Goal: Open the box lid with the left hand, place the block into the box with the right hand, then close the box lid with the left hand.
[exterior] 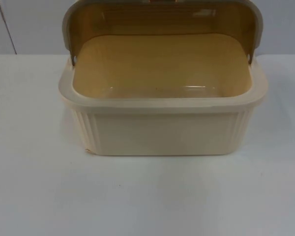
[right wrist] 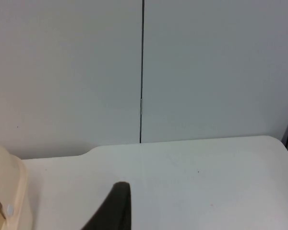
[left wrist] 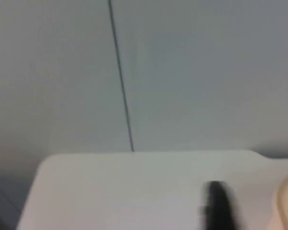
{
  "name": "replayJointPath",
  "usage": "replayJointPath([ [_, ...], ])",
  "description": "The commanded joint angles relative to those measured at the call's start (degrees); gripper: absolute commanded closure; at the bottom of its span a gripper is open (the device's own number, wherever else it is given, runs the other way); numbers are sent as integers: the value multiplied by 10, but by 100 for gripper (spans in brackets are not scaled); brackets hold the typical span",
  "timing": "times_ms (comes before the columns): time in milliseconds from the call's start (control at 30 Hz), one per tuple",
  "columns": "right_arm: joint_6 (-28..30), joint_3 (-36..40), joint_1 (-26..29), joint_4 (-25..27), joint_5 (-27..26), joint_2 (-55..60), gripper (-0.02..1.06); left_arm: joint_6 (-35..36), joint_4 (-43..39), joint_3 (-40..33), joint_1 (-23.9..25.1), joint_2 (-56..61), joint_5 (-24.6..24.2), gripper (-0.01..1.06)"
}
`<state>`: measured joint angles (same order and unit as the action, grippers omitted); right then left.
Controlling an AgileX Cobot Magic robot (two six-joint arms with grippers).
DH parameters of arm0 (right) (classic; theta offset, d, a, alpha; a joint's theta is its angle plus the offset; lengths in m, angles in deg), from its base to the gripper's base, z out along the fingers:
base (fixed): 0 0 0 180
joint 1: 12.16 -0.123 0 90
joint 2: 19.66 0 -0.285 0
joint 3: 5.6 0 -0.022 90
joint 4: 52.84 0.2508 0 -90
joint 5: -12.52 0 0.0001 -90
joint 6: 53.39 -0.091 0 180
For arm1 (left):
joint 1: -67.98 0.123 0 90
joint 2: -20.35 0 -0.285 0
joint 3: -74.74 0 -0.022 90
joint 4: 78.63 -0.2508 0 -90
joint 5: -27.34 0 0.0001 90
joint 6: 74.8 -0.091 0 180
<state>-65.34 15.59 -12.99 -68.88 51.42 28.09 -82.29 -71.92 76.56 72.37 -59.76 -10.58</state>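
The box [exterior: 162, 130] looks like smooth cream plastic, a bit shiny, with little ridges at its corners. Its lid [exterior: 162, 19] is see-through brownish plastic with a grey rim. The table [exterior: 137, 196] is white, smooth and matt. The wall [right wrist: 206, 67] is grey and matt.

no readable text, labels or numbers

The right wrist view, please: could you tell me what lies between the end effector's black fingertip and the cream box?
Nothing: in the right wrist view, only bare white table separates the right end effector's fingertip from the cream box.
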Motion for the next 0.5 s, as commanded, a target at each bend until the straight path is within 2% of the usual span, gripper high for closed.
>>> replayJointPath([
  [0, -1, -2, 1, 0, -8, -2, 0, -12, 51, 0, 2, -13, -24, 0],
  [367, -7, -2, 1, 0, -7, 13, 0, -44, 96, 0, 2, 7, -47, 3],
  [467, -5, -4, 1, -3, -30, 54, 0, -71, 116, 0, 2, 22, -47, 3],
])
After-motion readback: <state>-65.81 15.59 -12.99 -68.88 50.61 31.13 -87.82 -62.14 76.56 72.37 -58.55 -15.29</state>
